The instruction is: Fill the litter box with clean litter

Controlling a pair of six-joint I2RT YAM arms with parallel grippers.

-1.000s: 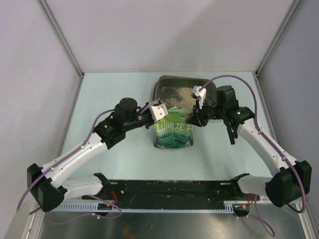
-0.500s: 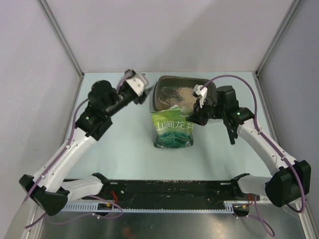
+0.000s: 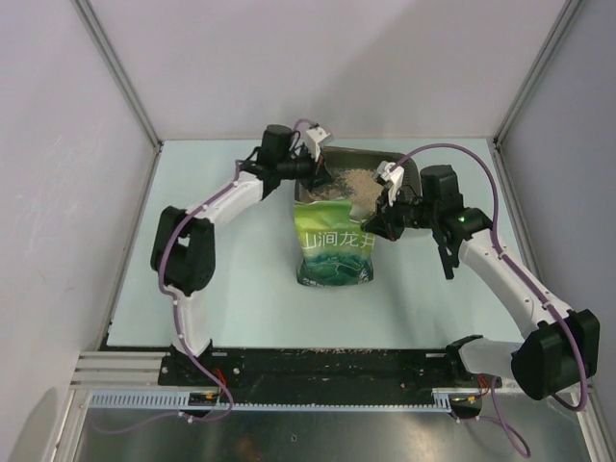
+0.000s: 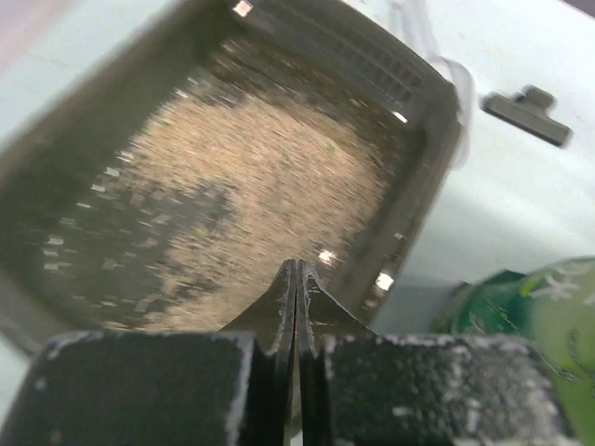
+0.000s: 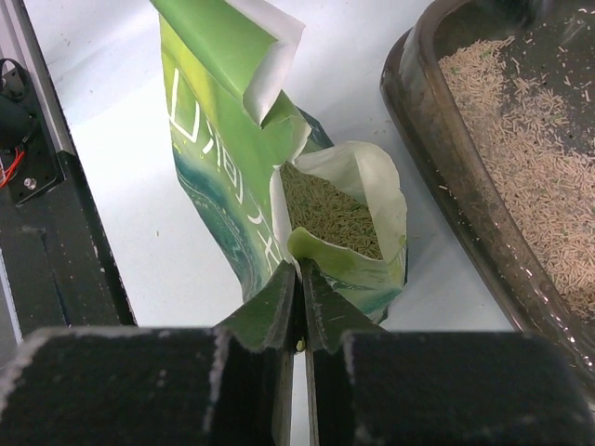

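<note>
Litter box (image 3: pixel 361 151): sits on the worktop (image 3: pixel 221 289) at the upper centre of the top view, just beyond the green bag (image 3: pixel 335 252), so the pour is short.
Clean litter (image 3: pixel 356 180): a tan layer covers the middle of the box floor. The left wrist view shows bare dark floor at the left of the box. More grains fill the bag's open mouth.
Green bag: stands upright with its torn top facing the box's near rim.
Right end effector (image 3: pixel 375 223): its jaws are pinched narrow on the lip of the bag's mouth, likely to steady the bag and tip it.
Left end effector (image 3: pixel 320 166): its fingers are pressed together with nothing between them. It is poised over the box's left part, perhaps to level grains. Whether it touches them cannot be told.
Progress: the box is partly filled.
</note>
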